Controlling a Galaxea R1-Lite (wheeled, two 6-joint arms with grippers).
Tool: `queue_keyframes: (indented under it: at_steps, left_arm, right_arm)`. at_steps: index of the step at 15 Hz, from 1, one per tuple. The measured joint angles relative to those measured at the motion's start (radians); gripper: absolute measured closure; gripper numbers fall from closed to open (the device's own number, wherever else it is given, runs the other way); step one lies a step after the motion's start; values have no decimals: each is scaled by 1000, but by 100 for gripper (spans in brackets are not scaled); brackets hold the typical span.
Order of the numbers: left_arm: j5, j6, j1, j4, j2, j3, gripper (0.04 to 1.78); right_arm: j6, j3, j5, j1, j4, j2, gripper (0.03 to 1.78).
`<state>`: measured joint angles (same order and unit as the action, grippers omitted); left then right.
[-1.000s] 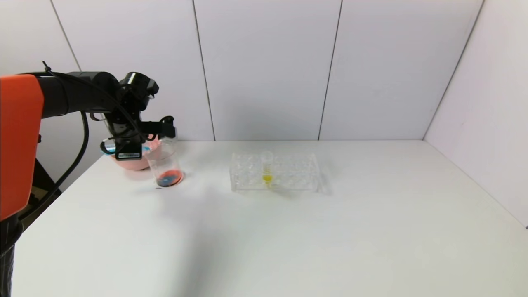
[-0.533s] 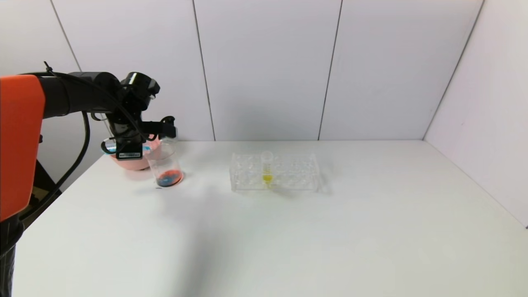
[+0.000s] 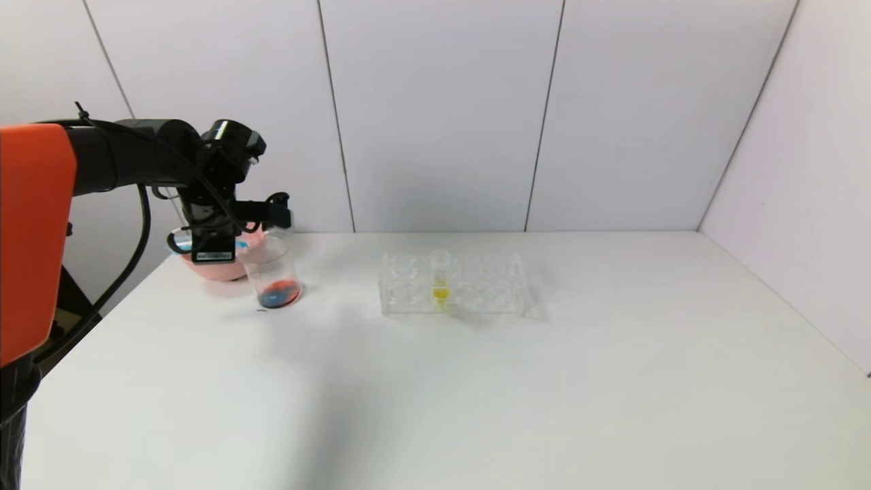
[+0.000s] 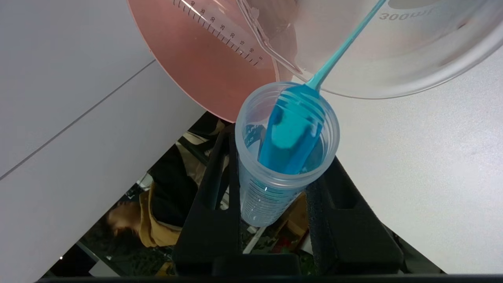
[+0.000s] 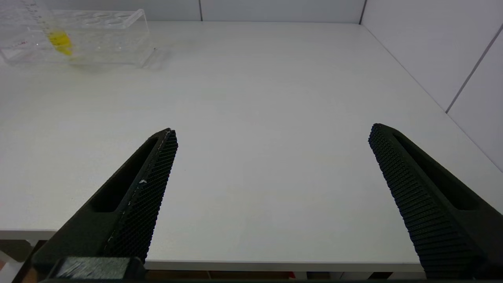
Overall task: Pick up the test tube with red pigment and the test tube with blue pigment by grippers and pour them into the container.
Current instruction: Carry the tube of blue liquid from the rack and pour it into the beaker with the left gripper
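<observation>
1. The left end effector is clamped on the slim clear plastic test tube with blue pigment, held tipped over the small clear glass beaker near the far left corner of the white surface.
2. In the left wrist view a thin stream of bright blue liquid runs from the tube's mouth over the beaker's rim; blue liquid lies along the tube's inside.
3. The beaker stands upright on the surface, and its bottom holds a shallow pool of red-orange liquid with blue in it.
4. A round pink bowl sits just behind and to the left of the beaker, partly hidden by the end effector; what it holds cannot be made out.
5. A clear plastic tube rack stands near the middle of the far edge, well apart from the beaker. One clear tube with yellow liquid stands upright in it.
6. The right end effector hangs above the near right part of the surface, fingers spread wide with nothing between them.
</observation>
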<state>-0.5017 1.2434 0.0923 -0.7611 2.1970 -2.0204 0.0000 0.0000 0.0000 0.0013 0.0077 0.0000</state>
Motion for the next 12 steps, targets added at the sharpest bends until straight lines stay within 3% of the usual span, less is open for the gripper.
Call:
queue_keyframes:
  at_steps: [12]
  left_arm:
    - [-27, 0, 7, 0, 1, 0, 134]
  right_arm:
    - [0, 0, 0, 0, 0, 0, 4]
